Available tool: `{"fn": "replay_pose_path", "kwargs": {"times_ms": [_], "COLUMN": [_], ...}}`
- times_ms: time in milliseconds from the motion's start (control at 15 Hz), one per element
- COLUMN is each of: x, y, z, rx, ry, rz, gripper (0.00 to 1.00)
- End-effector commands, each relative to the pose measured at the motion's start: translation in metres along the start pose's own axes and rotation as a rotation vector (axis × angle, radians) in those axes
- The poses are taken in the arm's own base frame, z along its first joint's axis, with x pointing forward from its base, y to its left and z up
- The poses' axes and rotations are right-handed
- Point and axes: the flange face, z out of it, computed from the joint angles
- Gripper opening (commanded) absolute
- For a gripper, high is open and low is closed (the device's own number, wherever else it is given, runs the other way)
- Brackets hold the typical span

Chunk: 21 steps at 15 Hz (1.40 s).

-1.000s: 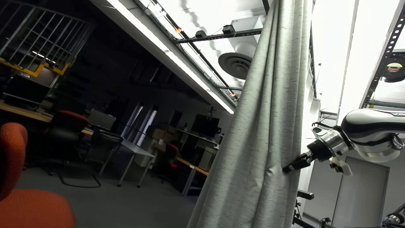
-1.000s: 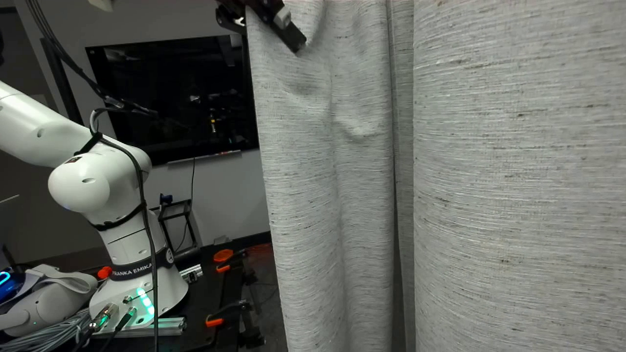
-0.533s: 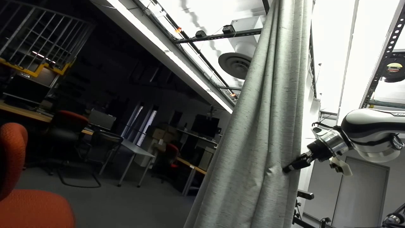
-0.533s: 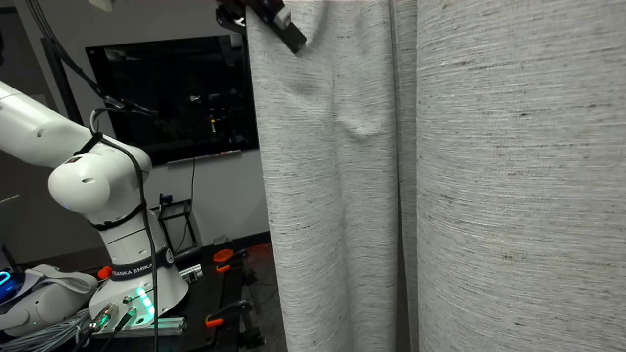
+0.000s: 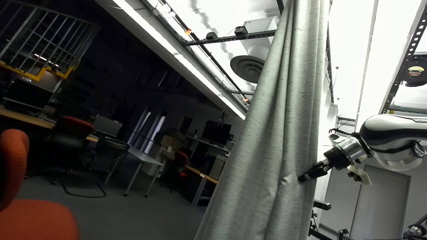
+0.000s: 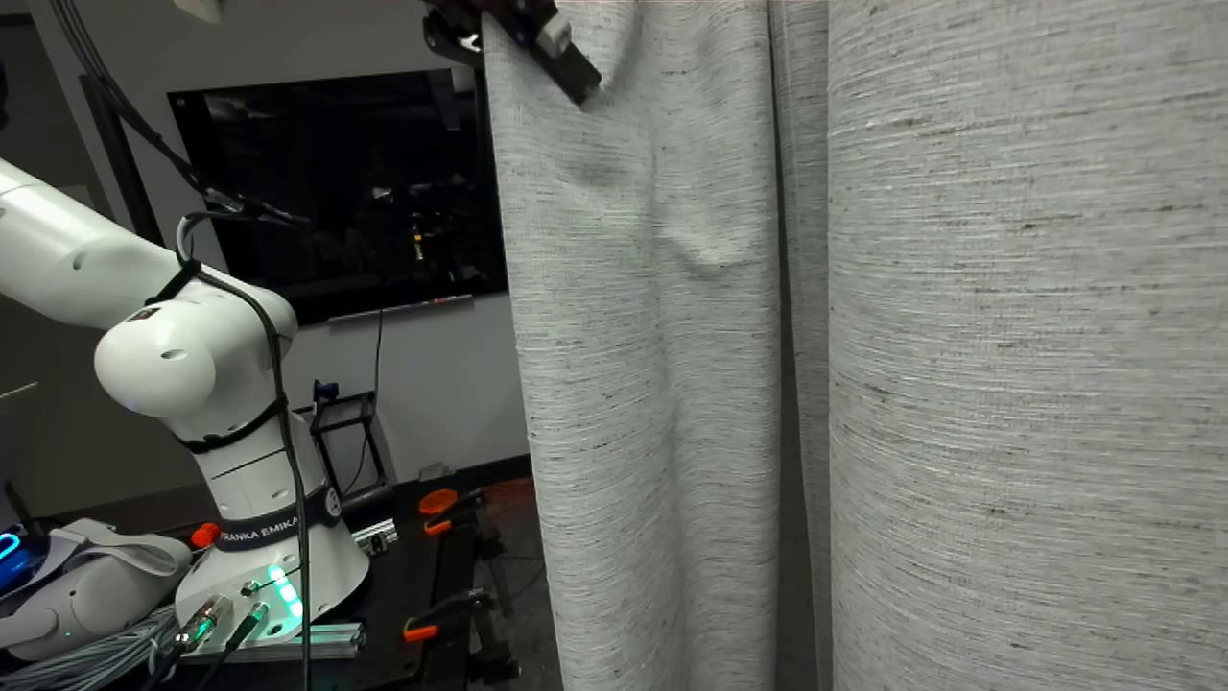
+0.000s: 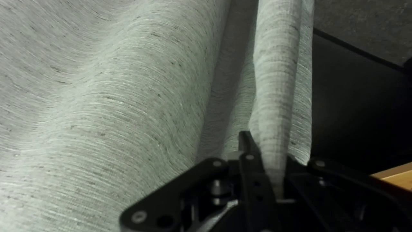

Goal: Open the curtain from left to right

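Dim room (image 5: 140, 213), gripper (image 7: 269, 150) pinching curtain (image 7: 138, 106), clearest in wrist view

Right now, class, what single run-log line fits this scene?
Black two-finger gripper: closed on tall pale-grey fabric curtain | curtain: hanging in folds | black rectangular screen: visible beside curtain

The white arm (image 6: 158, 369) stands bent on the table (image 6: 398, 566) close to one edge, its wrist (image 5: 350, 149) angled so the gripper (image 7: 268, 153), well above table height, slants downward, fingers (image 7: 252, 170) pinched nearly together.
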Motion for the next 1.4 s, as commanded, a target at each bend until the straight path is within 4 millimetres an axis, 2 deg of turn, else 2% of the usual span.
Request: {"fn": "replay_pose_path", "kwargs": {"times_ms": [0, 267, 333, 533, 933, 1133, 1333], "x": [0.000, 0.000, 0.000, 0.009, 0.050, 0.071, 0.083], "y": [0.001, 0.001, 0.001, 0.005, 0.011, 0.023, 0.036], "z": [0.000, 0.000, 0.000, 0.005, 0.042, 0.064, 0.078], "rx": [0.001, 0.001, 0.001, 0.002, 0.078, 0.084, 0.068], "ry": [0.000, 0.000, 0.000, 0.024, 0.099, 0.123, 0.146], "rz": [0.000, 0.000, 0.000, -0.016, -0.107, -0.151, -0.210], "gripper": [0.04, 0.04, 0.01, 0.01, 0.01, 0.01, 0.01]}}
